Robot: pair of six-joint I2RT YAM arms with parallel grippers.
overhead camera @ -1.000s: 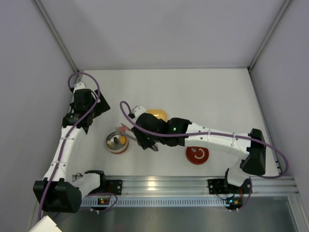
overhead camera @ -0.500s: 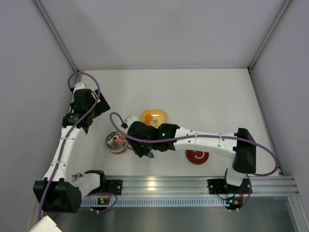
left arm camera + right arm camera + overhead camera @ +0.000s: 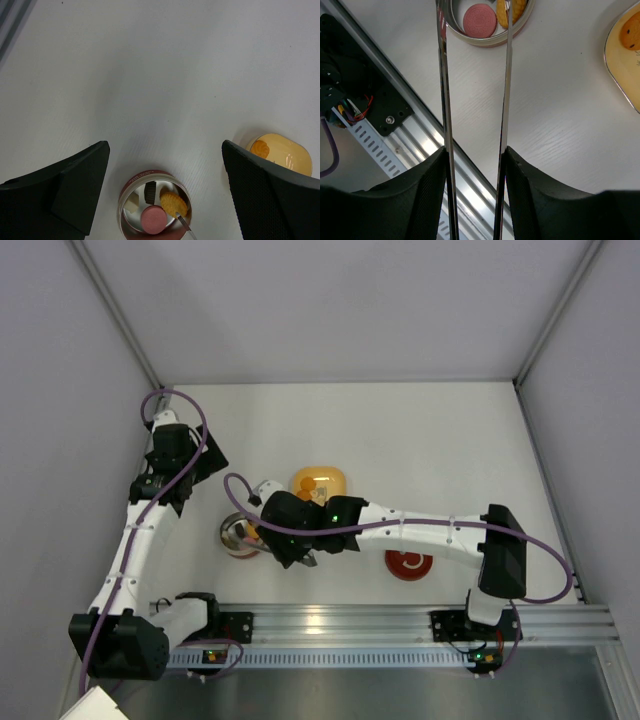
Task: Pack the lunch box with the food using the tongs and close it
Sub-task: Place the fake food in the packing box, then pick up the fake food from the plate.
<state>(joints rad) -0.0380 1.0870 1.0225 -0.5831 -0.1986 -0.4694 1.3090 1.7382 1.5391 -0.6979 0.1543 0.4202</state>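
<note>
Obs: right fingers (image 3: 427, 195) clamped on tongs (image 3: 442, 100), tong arms spread, tips over lunch box (image 3: 480, 40). Box sits on bench (image 3: 150, 75), holds pink, orange, dark food (image 3: 479, 19). Left fingers (image 3: 65, 185) apart, empty.

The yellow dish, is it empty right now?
No, the left wrist view shows an orange piece lying in the yellow dish.

In the right wrist view the top edge cuts the lunch box (image 3: 487, 42) at 12 o'clock, and the tips of the tongs (image 3: 508, 75) run out there too. The yellow dish (image 3: 620, 70) is cut at 3 o'clock. From above, the right arm (image 3: 420, 528) covers the red disc (image 3: 408, 566) on its 12 o'clock side.
</note>
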